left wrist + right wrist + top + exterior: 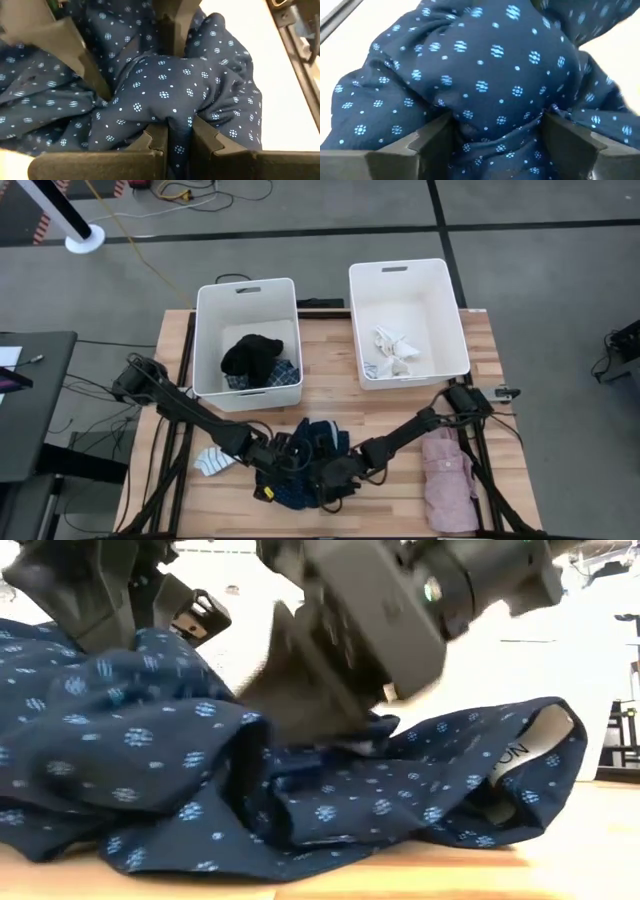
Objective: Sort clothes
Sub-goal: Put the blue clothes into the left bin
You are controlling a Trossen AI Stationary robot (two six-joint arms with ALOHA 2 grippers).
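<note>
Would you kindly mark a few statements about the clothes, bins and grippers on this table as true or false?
1. The left gripper is shut on the navy patterned garment. True.
2. The right gripper has closed its fingers tightly. False: they stand wide apart around a bulge of navy cloth.
3. The pale pink garment lies in a bin. False: it lies on the table, near the right arm.
4. The black garment sits in the left bin. True.

Lighting: even overhead light is falling across the pale wooden slatted table [400, 405], casting only faint shadows. Low view: bright background is washing out white; the nearby dark arm is blurring. Wrist views: the navy dotted fabric garment [485, 75] is showing soft, slightly unfocused.
</note>
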